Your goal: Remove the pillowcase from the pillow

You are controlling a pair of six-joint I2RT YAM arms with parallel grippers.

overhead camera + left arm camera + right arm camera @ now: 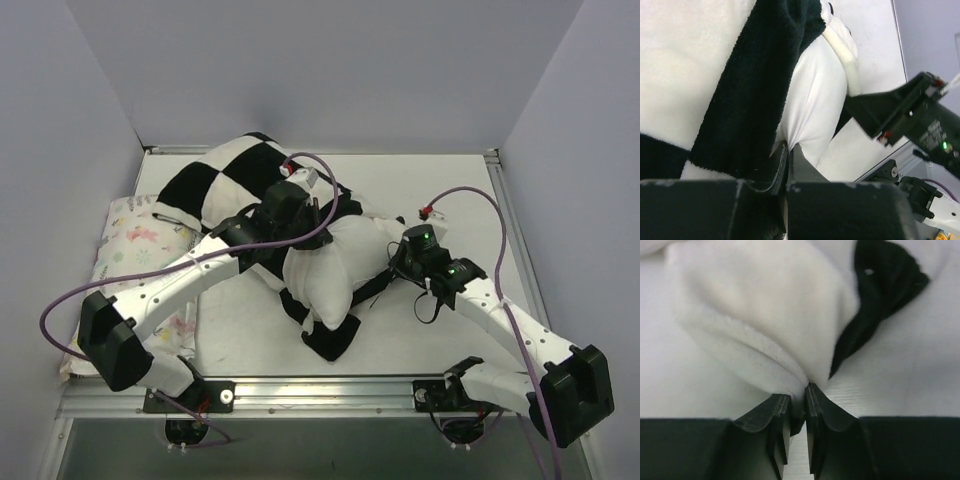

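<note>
Your left tool point(788, 150) pinches the pillowcase point(815, 100), your right tool point(799, 390) the pillowcase point(740, 315) edge; its bulk lies far-left of both.

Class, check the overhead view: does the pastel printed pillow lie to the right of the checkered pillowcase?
No, the printed pillow lies far left, beside the checkered pillowcase.

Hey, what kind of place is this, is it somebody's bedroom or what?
Probably a robot test booth, not a bedroom: plain walls box in a white table with a metal rail, a left arm and right arm are bolted there, and the pillowcase is the workpiece.
</note>
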